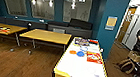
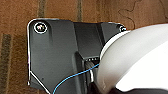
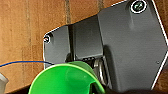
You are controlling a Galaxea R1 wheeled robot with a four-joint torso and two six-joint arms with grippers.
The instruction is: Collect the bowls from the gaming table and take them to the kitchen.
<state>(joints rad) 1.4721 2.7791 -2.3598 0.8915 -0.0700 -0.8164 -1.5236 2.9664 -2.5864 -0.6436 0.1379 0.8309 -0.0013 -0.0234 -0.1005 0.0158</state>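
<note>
Jaws on both our arms were impossible to judge: a white bowl (image 2: 135, 60) loomed large at the left wrist and a green bowl (image 3: 66, 80) at the right, but whether either was pinched we could not tell. Ahead, the gaming table (image 1: 77, 70) carried two more bowls near the middle of its left edge, one orange bowl (image 1: 72, 52) just beside one blue bowl (image 1: 80, 53), with one red snack bag (image 1: 94, 57) toward the right edge. We judged collection unfinished, the kitchen trip pending.

We can read no text, label or number anywhere; the yellow notice (image 1: 111, 21) on the teal wall, upper right, is too blurred.
</note>
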